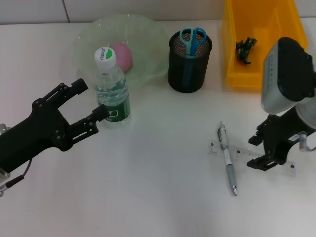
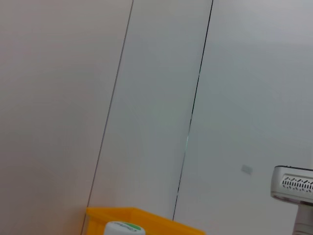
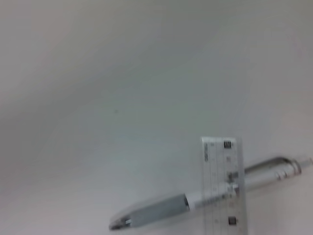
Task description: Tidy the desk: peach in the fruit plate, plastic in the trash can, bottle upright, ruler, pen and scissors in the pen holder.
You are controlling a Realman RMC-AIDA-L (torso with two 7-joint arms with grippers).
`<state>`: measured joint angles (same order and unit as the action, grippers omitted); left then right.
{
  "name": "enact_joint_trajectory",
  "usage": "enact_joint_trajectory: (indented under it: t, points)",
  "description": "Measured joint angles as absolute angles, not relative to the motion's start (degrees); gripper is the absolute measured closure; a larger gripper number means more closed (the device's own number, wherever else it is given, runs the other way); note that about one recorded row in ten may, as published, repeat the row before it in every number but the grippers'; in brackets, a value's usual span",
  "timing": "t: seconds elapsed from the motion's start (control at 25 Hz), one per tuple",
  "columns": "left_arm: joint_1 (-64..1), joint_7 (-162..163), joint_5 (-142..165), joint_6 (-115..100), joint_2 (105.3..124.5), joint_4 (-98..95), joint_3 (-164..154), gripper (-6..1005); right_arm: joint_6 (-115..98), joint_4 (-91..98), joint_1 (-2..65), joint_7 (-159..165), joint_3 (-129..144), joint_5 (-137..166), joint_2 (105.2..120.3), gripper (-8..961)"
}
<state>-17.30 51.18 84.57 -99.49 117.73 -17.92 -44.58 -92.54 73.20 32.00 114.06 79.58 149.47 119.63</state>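
The water bottle [image 1: 112, 85] stands upright in front of the fruit plate [image 1: 148, 39], which holds the pink peach [image 1: 122, 56]. My left gripper [image 1: 89, 101] is open just left of the bottle, one finger near its label. Its cap also shows in the left wrist view [image 2: 124, 228]. The black pen holder [image 1: 189, 61] holds blue scissors [image 1: 192, 38]. The yellow trash can [image 1: 259, 44] holds dark plastic [image 1: 245, 49]. The pen [image 1: 227, 159] lies across the clear ruler [image 1: 237, 150] on the desk; both show in the right wrist view, pen [image 3: 195, 203] and ruler [image 3: 222, 186]. My right gripper [image 1: 261, 153] is over the ruler's middle.
The white desk [image 1: 158, 192] spreads in front of me. The plate, pen holder and trash can line the back edge. A pale panelled wall [image 2: 156, 98] fills the left wrist view.
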Motion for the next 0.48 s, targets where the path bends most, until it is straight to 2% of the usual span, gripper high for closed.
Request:
enact_joint_trajectory:
  t: [0.48]
  points:
    - [-16.98, 50.93, 84.64, -99.57, 117.77, -17.92, -44.66, 139, -86.26, 70.36, 32.58, 117.83, 87.1, 148.83, 119.71, 468]
